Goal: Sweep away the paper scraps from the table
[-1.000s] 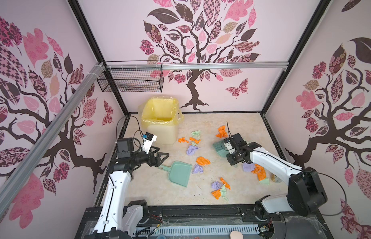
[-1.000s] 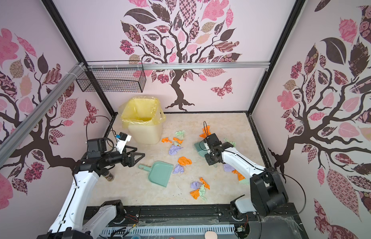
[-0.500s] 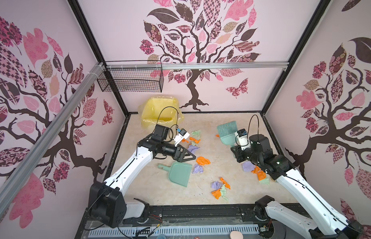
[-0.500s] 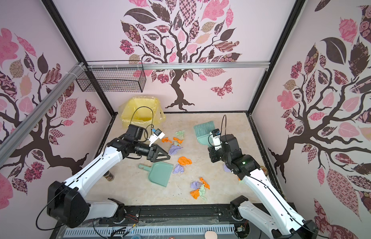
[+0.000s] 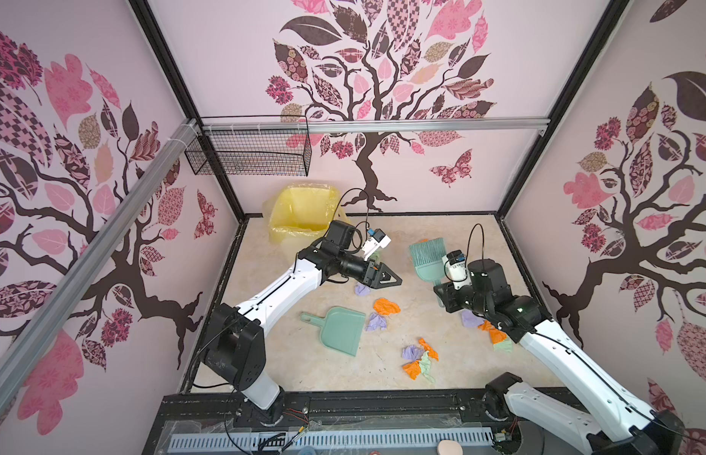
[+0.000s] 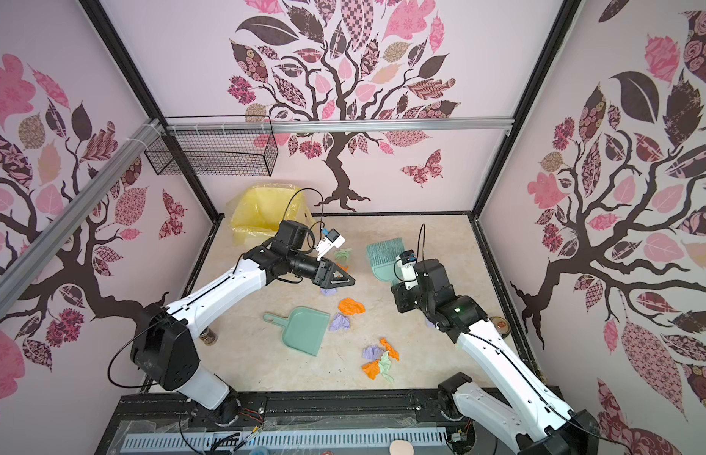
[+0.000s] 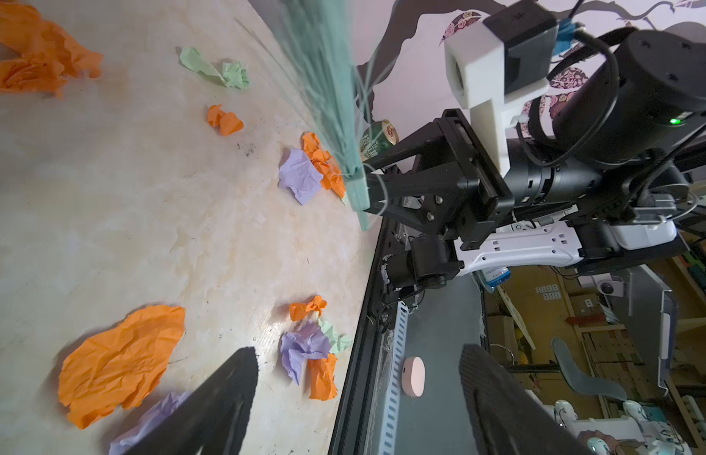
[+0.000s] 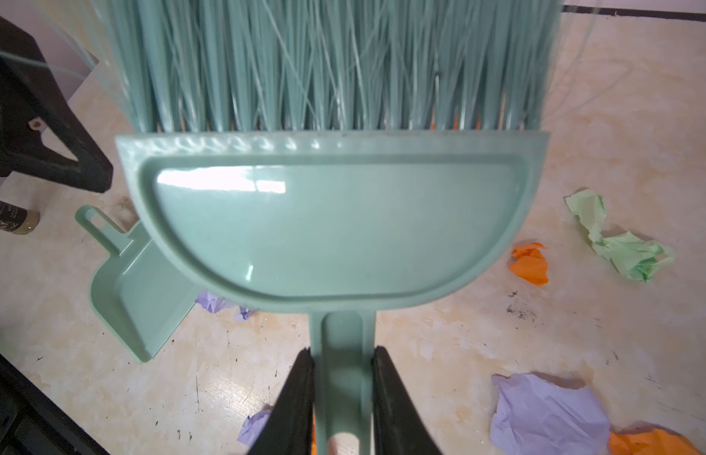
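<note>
Orange, lilac and pale green paper scraps [image 5: 386, 306] lie scattered over the middle and right of the table [image 5: 300, 374]; a small cluster [image 6: 379, 360] sits nearer the front edge. My right gripper [image 8: 342, 354] is shut on the handle of the teal brush [image 8: 331, 220], held off the surface at the back right with its bristles [image 5: 426, 250] pointing at the back wall. My left gripper [image 5: 394, 279] hovers open and empty above a lilac scrap [image 5: 362, 289]. In the left wrist view its jaws [image 7: 357, 354] stand wide apart. The teal dustpan [image 5: 341, 329] lies flat beside the scraps.
A yellow-lined bin [image 5: 304, 212] stands at the back left, under a wire basket [image 5: 249, 153] on the wall. A can [image 6: 501, 325] stands by the right edge and a small bottle [image 6: 207, 337] by the left edge. A black frame borders the table.
My left gripper has swung from the left edge toward the middle, above the scraps. The right gripper has carried the brush up and back from among the scraps to the back right.
</note>
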Motion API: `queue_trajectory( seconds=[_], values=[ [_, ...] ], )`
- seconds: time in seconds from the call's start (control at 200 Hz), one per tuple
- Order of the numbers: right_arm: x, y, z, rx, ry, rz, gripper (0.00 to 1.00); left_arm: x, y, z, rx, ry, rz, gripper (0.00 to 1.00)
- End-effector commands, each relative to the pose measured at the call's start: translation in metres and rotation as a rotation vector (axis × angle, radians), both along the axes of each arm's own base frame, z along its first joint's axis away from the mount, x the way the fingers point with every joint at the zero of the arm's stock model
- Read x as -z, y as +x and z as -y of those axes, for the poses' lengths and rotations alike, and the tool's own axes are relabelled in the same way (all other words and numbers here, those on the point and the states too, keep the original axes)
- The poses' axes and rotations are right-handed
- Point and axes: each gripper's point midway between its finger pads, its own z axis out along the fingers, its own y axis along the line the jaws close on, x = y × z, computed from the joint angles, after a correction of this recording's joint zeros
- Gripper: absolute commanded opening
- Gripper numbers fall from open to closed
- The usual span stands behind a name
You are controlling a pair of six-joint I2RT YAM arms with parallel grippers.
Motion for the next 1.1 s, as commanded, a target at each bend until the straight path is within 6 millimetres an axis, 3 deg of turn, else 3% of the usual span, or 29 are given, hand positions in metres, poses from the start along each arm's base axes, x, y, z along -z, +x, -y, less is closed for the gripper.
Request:
queue_trajectory(
  seconds=[0.0,0.42,0.57,0.81,1.095],
  values=[
    [-0.01,0.007,-0.013,-0.016,0.051,0.017,0.19,-0.009,0.013,0.014,-0.011,-0.011,0.045,0.84],
    [-0.009,0.008,-0.036,-0.052,0.07,0.02,0.19,-0.007,0.057,0.041,-0.09,0.011,0.071,0.83],
    [-0.008,0.008,-0.04,-0.058,0.076,0.02,0.19,-0.009,0.062,0.051,-0.104,0.003,0.08,0.8],
    [-0.007,0.01,-0.045,-0.065,0.081,0.016,0.19,-0.003,0.052,0.066,-0.067,0.015,0.08,0.68],
    [-0.008,0.012,-0.048,-0.062,0.077,0.026,0.19,-0.004,0.047,0.063,-0.053,0.021,0.092,0.43]
  ],
)
